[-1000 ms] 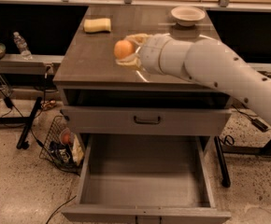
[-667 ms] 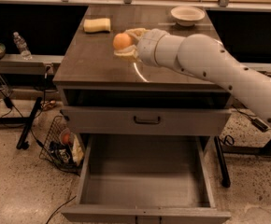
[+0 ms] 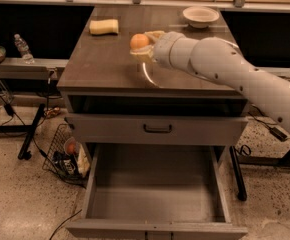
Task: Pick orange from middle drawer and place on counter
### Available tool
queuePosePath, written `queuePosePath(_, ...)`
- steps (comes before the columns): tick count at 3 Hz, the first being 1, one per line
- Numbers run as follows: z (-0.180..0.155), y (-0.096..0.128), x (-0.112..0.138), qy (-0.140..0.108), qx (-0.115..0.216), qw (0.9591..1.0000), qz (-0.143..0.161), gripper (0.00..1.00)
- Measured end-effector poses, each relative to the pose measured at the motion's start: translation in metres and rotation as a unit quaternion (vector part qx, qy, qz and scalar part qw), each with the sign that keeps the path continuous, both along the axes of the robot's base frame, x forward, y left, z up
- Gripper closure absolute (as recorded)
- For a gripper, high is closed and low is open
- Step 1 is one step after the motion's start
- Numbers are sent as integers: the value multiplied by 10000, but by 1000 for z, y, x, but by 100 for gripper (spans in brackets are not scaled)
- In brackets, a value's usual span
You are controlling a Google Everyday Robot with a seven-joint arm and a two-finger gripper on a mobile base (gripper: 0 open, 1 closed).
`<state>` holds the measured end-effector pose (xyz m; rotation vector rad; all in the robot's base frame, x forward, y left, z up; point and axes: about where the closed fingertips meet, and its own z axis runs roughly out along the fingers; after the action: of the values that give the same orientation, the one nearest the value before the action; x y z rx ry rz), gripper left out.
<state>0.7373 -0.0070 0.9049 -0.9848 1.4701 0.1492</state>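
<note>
My jaws are clenched on the orange [image 3: 139, 41], over the bench [image 3: 100, 69] near its middle; can't tell if it's touching down. Below, the middle drawer [image 3: 155, 206] is open and empty. Risk: if I let go too high, the round fruit rolls off the edge.

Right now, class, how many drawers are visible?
2: a shut loop-handled drawer; the middle drawer open below. The dark slot above may hide another. The gripper holds the orange over the counter.

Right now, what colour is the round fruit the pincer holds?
Orange; camera view shows the pincer holding the orange over the counter.
</note>
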Motion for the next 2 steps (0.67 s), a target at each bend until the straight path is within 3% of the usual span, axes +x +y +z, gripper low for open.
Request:
queuePosePath(1, -18, -17, 6, 479, 203, 9982, -307, 77)
queuePosePath(2, -32, -27, 6, 766, 307, 9956, -452, 54)
